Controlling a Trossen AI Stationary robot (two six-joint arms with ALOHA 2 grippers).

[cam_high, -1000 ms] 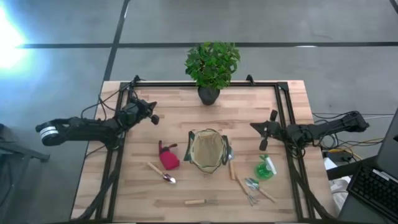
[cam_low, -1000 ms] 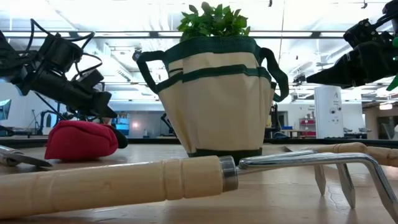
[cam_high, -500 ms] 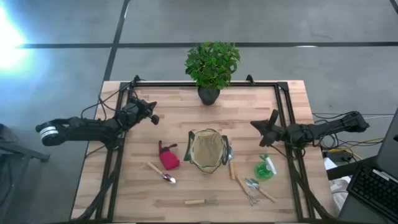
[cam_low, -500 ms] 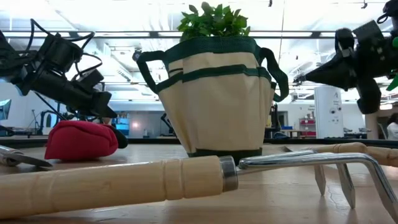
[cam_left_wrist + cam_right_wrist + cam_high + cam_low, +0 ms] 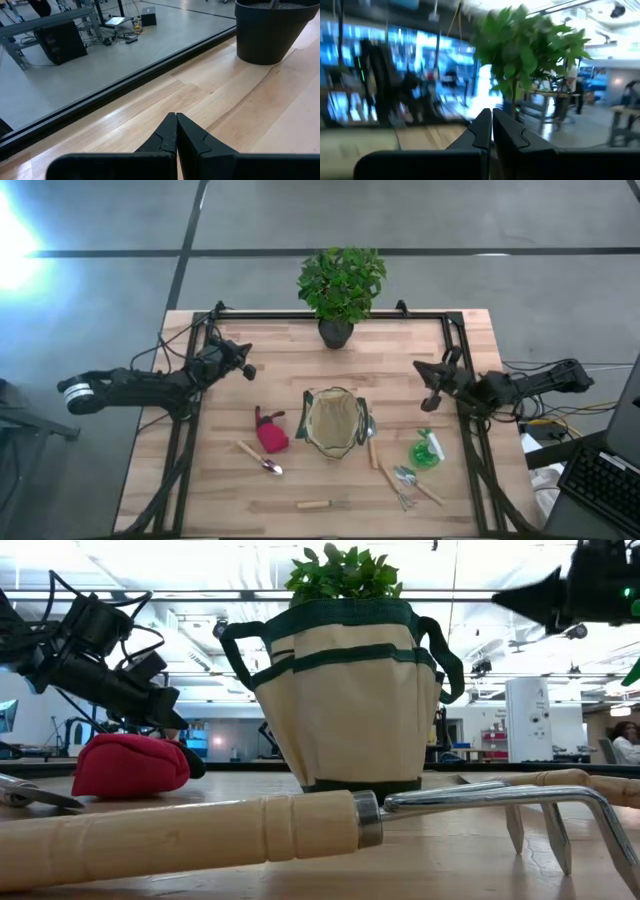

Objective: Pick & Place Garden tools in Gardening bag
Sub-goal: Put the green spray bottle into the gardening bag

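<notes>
The khaki gardening bag (image 5: 335, 423) stands upright mid-table on its base, mouth up; it also shows in the low view (image 5: 345, 700). Around it on the table lie a red item (image 5: 270, 432), a trowel (image 5: 262, 458), a wooden-handled rake (image 5: 322, 504) near the front edge, a tool (image 5: 372, 446) beside the bag, more tools (image 5: 405, 480) and a green spray bottle (image 5: 427, 450). My left gripper (image 5: 248, 364) is shut and empty over the table's far left part. My right gripper (image 5: 420, 368) is shut and empty, raised above the table's right side and pointing toward the plant.
A leafy potted plant (image 5: 340, 290) stands at the far edge, centre. A black frame rail (image 5: 455, 340) runs along the table's sides. Bare wood lies between the bag and the plant pot (image 5: 272, 30).
My right gripper has risen and swung toward the table's far edge, turning toward the plant, still shut. The tools and the bag have stayed where they were.
</notes>
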